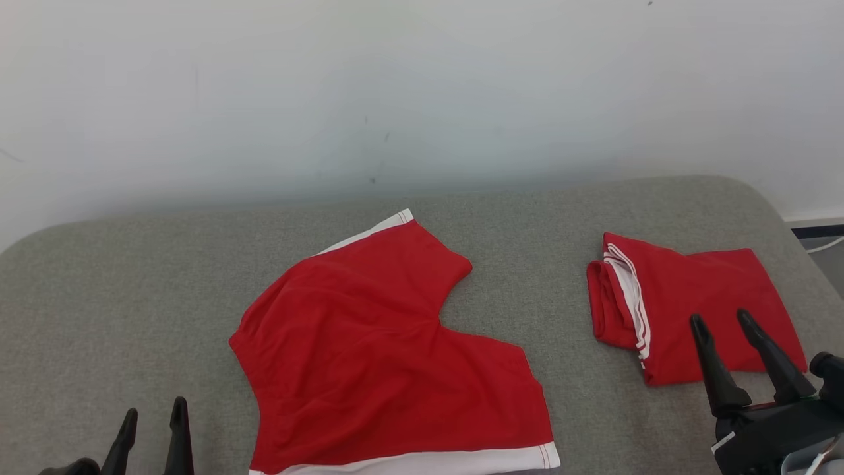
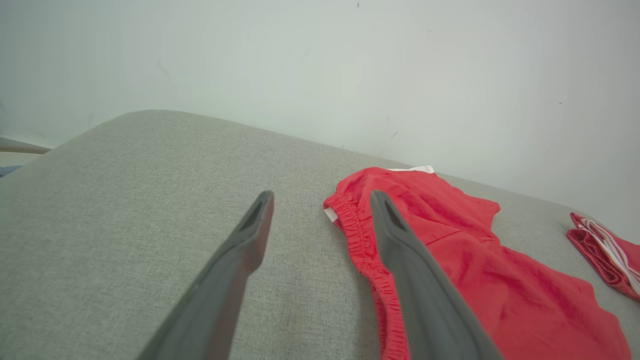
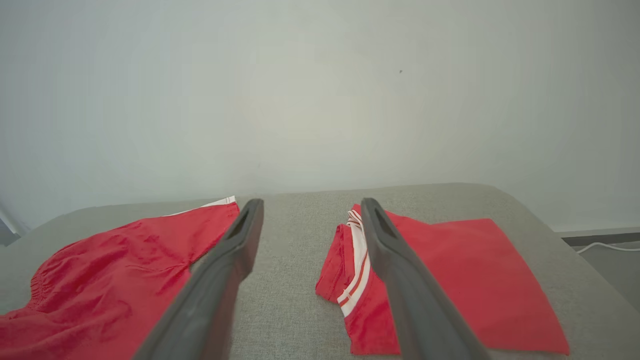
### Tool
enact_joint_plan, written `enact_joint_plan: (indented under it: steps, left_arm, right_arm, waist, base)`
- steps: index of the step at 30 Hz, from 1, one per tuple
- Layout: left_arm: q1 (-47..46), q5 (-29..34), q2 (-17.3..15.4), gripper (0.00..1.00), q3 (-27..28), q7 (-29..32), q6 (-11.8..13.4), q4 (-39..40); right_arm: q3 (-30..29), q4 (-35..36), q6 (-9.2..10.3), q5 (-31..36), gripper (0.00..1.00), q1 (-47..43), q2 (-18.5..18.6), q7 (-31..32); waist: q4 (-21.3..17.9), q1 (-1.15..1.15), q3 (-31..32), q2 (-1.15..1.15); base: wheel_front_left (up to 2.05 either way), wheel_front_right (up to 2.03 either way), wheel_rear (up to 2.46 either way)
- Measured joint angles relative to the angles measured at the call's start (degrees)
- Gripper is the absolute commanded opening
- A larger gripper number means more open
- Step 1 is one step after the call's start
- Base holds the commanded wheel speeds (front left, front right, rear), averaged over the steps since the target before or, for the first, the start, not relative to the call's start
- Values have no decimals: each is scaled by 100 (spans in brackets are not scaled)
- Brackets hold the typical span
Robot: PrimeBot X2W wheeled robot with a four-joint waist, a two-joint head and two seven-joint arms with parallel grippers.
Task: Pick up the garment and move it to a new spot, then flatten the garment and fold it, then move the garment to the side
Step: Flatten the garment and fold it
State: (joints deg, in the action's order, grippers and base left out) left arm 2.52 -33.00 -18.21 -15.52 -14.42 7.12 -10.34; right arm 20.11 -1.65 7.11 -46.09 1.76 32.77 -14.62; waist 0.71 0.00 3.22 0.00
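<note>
- The left gripper [image 1: 155, 407] stood open and empty, its two dark fingers apart above the grey padded surface [image 1: 99, 297].
- The spread red shorts [image 1: 389, 349] lay flat just to that gripper's right. Their gathered waistband [image 2: 357, 235] ran close beside its right finger, and I could not tell whether they touched.
- The right gripper [image 1: 721, 318] was likewise open and held nothing, its fingertips over the near part of a folded red garment [image 1: 692, 290].
- The shorts lay to the left of the right gripper, apart from the folded piece.
- A white wall [image 1: 422, 99] rose beyond both grippers.
</note>
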Motion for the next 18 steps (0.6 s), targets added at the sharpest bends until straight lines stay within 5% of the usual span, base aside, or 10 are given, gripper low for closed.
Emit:
enact_joint_plan:
  steps: [13,18]
  left_arm:
    - [79,240,386,100,465,-1,0,378]
    - [105,590,420,100,360,80,0,389]
  right_arm:
    - [-755,179,1,396,100,-242,-511,-1]
    - [-635,136,2,539,100,-363,-610,-1]
  waist:
    - [-9,0,-95,0]
    - [26,0,-126,0]
  base:
    - [0,0,0]
    - [0,0,0]
